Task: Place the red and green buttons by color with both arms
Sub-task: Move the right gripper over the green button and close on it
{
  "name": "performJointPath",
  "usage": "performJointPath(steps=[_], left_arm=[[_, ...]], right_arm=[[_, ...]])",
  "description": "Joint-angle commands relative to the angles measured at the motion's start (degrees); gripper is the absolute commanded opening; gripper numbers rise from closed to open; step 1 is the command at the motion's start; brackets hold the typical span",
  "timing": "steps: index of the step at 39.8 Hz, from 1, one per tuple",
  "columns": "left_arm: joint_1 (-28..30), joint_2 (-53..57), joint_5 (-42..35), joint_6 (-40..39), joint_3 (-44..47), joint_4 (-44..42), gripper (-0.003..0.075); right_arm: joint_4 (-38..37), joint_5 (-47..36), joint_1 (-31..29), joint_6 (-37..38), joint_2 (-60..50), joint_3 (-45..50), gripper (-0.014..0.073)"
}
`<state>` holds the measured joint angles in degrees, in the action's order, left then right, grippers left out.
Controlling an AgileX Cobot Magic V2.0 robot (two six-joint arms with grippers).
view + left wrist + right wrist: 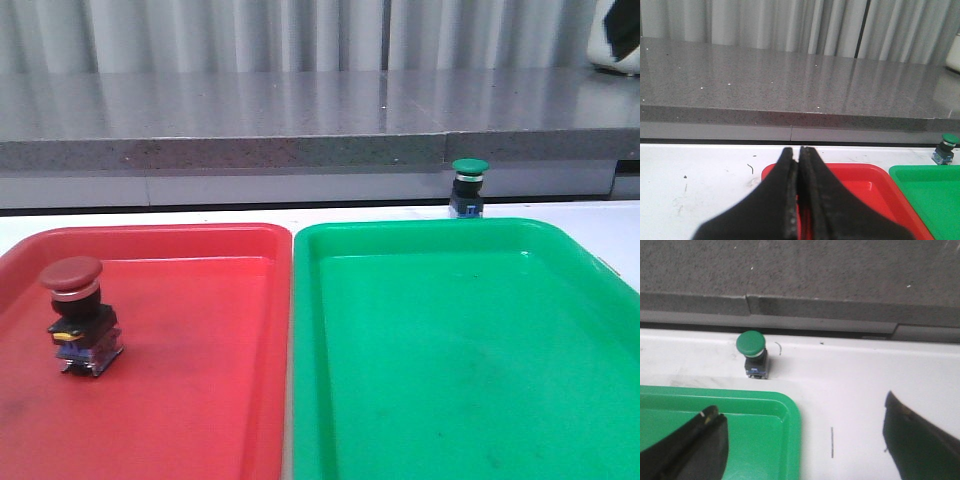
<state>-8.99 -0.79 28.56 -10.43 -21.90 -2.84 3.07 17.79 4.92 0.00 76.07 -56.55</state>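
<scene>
On the white table point(200, 215) just behind the far rim of the green tray point(470, 350), the green button point(468, 186) stands upright, outside the tray. Seen from the right wrist, it sits ahead of the right gripper point(802, 432), toward the gray stone ledge point(300, 120), clear of the fingers. That gripper's jaws are spread wide and hold nothing; one finger point(690, 442) hangs over the tray's corner, the other over bare table.

The red button point(82, 315) stands upright inside the red tray point(200, 380), near its left side, well apart from either gripper.

The left gripper point(799, 200) has its two fingers pressed together with nothing between them. It hovers over the near edge of the red tray, with the green button small in the distance ahead and off to the side, beyond the green tray's corner.

The two trays lie side by side, their long rims nearly touching.
</scene>
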Motion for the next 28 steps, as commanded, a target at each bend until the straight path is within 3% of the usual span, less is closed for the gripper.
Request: performJointPath(steps=[1,13,28], left_arm=[[0.07,-0.74,-4.27,-0.40,-1.36,0.38,-0.0020],[0.07,-0.74,-4.27,-0.40,-1.36,0.38,-0.0020],[0.07,-0.74,-4.27,-0.40,-1.36,0.38,-0.0020]], right_arm=[[0.10,-1.49,2.51,0.00,5.38,-6.86,0.0643],[-0.02,12.55,5.17,4.76,25.44,-28.62,0.0643],[-0.02,19.76,5.17,8.18,41.95,-46.29,0.0643]])
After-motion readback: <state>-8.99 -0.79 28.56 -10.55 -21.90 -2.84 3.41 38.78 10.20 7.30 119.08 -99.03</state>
